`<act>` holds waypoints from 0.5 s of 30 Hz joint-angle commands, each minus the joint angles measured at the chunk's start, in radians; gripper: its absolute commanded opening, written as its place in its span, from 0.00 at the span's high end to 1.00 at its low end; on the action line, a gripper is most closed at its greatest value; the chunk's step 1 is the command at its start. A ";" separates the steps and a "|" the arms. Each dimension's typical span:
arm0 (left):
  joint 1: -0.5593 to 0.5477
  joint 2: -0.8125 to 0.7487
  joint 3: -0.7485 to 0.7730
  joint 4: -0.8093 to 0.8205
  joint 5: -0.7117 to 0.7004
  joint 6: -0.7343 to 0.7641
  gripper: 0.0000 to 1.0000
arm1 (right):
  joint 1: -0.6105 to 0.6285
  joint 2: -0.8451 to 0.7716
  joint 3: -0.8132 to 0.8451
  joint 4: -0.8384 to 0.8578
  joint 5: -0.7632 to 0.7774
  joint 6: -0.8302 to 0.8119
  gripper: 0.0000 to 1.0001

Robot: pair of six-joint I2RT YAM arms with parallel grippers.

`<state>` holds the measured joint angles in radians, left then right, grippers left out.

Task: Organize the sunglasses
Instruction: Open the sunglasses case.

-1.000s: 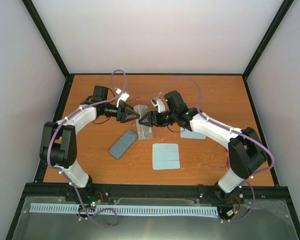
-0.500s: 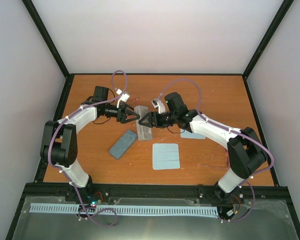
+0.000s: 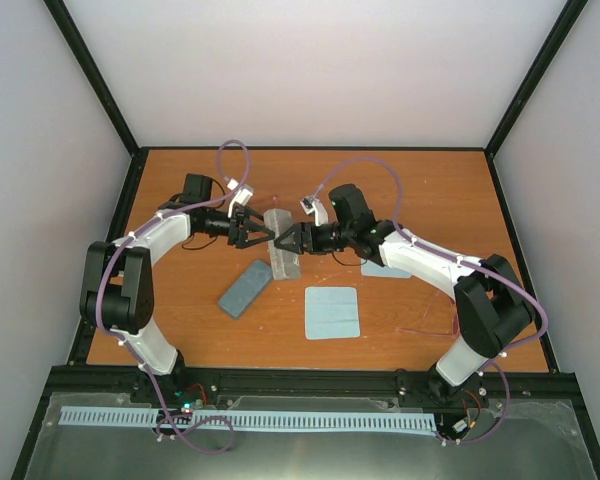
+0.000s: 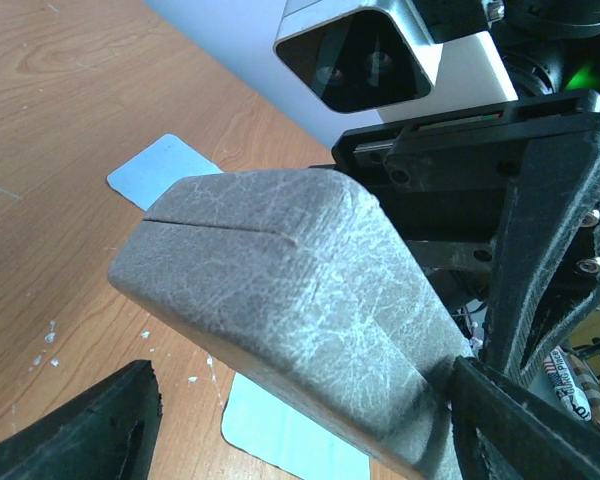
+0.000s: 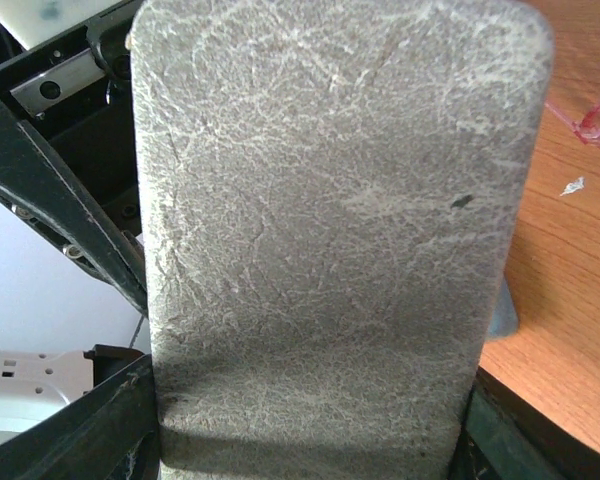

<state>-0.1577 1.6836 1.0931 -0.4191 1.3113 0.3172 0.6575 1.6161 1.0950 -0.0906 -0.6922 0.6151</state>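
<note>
One orange wood table (image 3: 430, 190), pale walls (image 3: 310, 70)

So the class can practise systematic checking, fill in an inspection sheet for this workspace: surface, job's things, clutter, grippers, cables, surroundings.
Surface: wooden table, with small white flecks on it.
Job's things: sunglasses show as a pink see-through piece at the edge of the right wrist view.
Clutter: grey case between the grippers; blue-grey case lying on the table; pale blue cloth flat in front; second cloth partly under the right arm.
Grippers: right gripper clamps the grey case; left gripper is open beside it.
Cables: purple cables loop along both arms.
Surroundings: white walls, black frame posts.
</note>
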 commanded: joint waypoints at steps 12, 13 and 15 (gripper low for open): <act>0.004 0.062 -0.019 0.007 -0.128 0.078 0.26 | 0.014 -0.113 0.017 0.201 -0.108 0.052 0.97; 0.004 0.068 -0.023 0.012 -0.140 0.081 0.26 | 0.014 -0.122 0.016 0.204 -0.106 0.053 0.97; 0.004 0.079 -0.029 0.014 -0.160 0.085 0.26 | 0.014 -0.138 0.016 0.210 -0.101 0.058 0.97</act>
<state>-0.1528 1.7035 1.0927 -0.4332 1.3262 0.3481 0.6567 1.6009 1.0798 -0.0711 -0.6979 0.6567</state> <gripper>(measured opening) 0.740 0.664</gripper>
